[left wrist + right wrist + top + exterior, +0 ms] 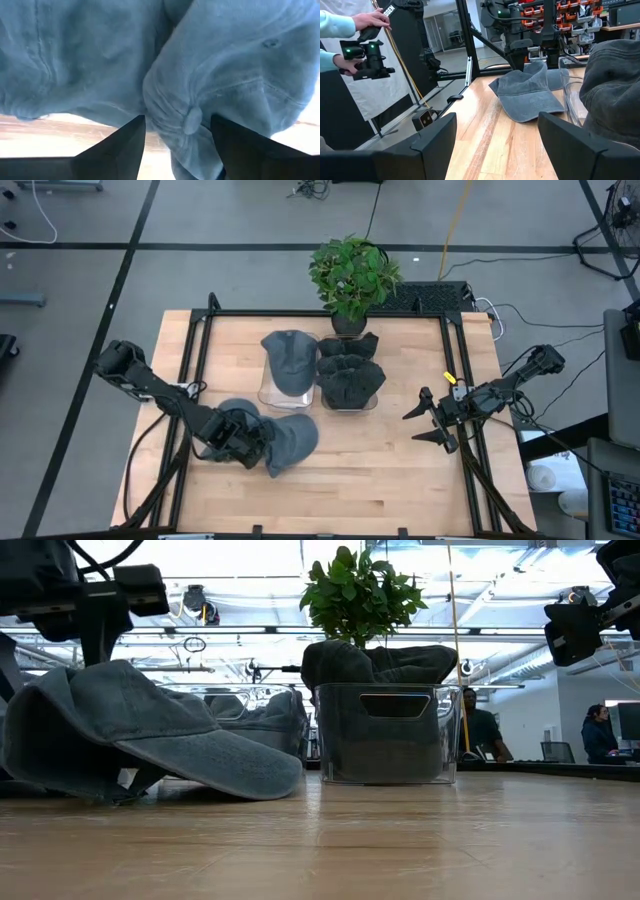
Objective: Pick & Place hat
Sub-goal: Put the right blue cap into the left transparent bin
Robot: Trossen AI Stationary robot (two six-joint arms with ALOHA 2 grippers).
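A blue-grey hat (290, 442), a cap, lies on the wooden table near its front left. It rests on its brim (235, 772) and on the lower edge of its crown. My left gripper (240, 438) is down on the crown from above, its two fingers part open around the bunched cloth. In the left wrist view the crown fills the picture between the fingers (177, 120). My right gripper (425, 420) waits open at the table's right side, holding nothing; its view shows the hat (530, 92) from afar. My left gripper has the top of the hat's crown, around the top button (192, 120), between its two part-open fingers (132, 135). The cloth is gathered into pleats there. The fingers come steeply from above. The hat sits on the table, its brim down.
Behind the hat stand two clear bins: one (268, 394) with another blue-grey cap (288, 358) on it, one (385, 735) filled with dark hats (350, 380). A potted plant (350, 275) stands at the far edge. A person holds a camera (362, 55) beyond the table.
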